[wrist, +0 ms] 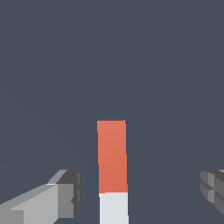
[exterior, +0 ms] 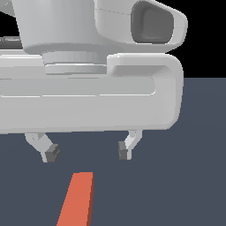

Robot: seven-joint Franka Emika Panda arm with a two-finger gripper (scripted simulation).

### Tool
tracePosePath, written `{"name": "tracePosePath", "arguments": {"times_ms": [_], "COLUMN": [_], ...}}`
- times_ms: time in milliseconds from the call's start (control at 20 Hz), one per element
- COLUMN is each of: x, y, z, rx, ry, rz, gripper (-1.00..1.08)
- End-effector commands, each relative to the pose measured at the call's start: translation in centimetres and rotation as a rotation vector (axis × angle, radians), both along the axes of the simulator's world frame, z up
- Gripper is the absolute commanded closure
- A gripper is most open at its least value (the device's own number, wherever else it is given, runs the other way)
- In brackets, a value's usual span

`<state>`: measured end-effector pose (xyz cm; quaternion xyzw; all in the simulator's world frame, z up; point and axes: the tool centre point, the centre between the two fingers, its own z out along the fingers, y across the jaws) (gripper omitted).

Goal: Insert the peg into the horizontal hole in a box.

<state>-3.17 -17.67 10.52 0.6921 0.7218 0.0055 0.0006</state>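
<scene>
Lying flat on the dark counter (exterior: 198, 176), the peg (wrist: 112, 166) runs lengthwise up the wrist frame's lower centre, orange end farthest. The gripper (exterior: 87, 152) hovers above, fingers (exterior: 52, 152) spread wide, empty.

Peg (exterior: 77, 198) lies flat on the counter (exterior: 185, 176), below the hand (exterior: 88, 152). Hand hangs above it, clear of it, fingers (exterior: 52, 152) spread wide. In the wrist view the peg (wrist: 112, 166) sits between the fingers (wrist: 65, 192), touching neither.
</scene>
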Motion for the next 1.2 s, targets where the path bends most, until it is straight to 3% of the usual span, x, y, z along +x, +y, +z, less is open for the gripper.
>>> {"name": "tracePosePath", "arguments": {"times_ms": [0, 500, 1150], "x": [-0.5, -1.3, -1.3], "y": [-2.7, -9.6, -10.3], "z": [-1.0, -3.6, -4.4], "rx": [-0.002, -0.007, -0.007], "ry": [0.002, 0.008, 0.009], "rz": [0.009, 0.027, 0.027], "gripper": [-0.92, -0.92, -0.92]}}
